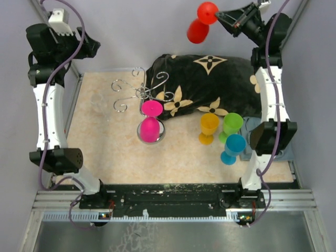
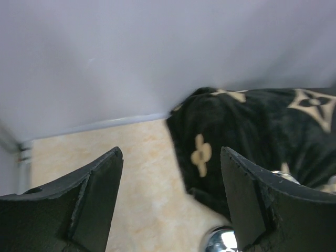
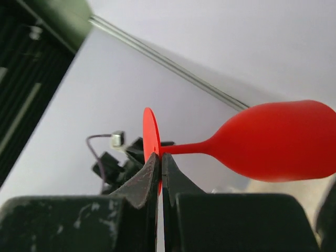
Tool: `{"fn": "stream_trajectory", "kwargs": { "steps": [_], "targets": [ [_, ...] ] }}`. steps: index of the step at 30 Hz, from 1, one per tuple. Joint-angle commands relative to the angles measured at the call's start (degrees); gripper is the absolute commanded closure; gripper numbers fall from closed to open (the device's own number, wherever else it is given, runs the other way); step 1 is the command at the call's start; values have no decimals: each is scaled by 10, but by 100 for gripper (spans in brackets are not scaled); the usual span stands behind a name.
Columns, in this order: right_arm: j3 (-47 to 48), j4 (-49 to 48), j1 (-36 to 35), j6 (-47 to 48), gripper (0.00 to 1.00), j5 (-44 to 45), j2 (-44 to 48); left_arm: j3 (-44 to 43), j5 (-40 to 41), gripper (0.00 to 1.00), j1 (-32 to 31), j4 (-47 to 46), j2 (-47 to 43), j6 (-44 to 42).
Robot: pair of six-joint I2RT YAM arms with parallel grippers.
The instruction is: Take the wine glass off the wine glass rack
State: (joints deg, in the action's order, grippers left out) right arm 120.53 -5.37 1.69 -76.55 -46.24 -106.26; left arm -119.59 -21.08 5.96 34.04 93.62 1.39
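The wine glass rack (image 1: 137, 89) is a silver wire stand with curled hook arms at the table's middle. A pink wine glass (image 1: 150, 126) is at the rack, foot uppermost among the arms, bowl over the round chrome base. My right gripper (image 1: 219, 14) is raised high near the back wall, well clear of the rack, and is shut on the foot disc of a red wine glass (image 1: 198, 30). In the right wrist view the gripper (image 3: 160, 157) pinches the disc edge and the red glass (image 3: 278, 139) sticks out sideways. My left gripper (image 1: 94, 48) is raised at the back left, open (image 2: 170, 157) and empty.
A black cloth (image 1: 210, 79) with beige flower marks lies behind and right of the rack, also in the left wrist view (image 2: 262, 131). Orange (image 1: 208, 127), green (image 1: 231, 126) and blue (image 1: 233, 148) glasses stand at the right. Walls close the back and sides.
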Motion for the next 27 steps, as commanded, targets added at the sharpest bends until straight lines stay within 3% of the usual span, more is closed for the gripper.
{"fn": "stream_trajectory", "kwargs": {
  "steps": [1, 4, 6, 15, 27],
  "targets": [
    [121, -260, -36, -208, 100, 28, -107, -15, -172, 19, 10, -107, 53, 165],
    [196, -393, -67, -329, 100, 68, -176, 72, -301, 18, 18, -321, 64, 391],
    [217, -426, -90, -356, 100, 87, -201, 95, -337, 16, 4, -421, 75, 476],
    [89, -546, -155, -370, 100, 114, -160, 85, -398, 6, -52, -581, 98, 586],
    [40, -606, -183, -385, 100, 120, -148, 75, -412, 0, -73, -627, 112, 596]
  ]
}}
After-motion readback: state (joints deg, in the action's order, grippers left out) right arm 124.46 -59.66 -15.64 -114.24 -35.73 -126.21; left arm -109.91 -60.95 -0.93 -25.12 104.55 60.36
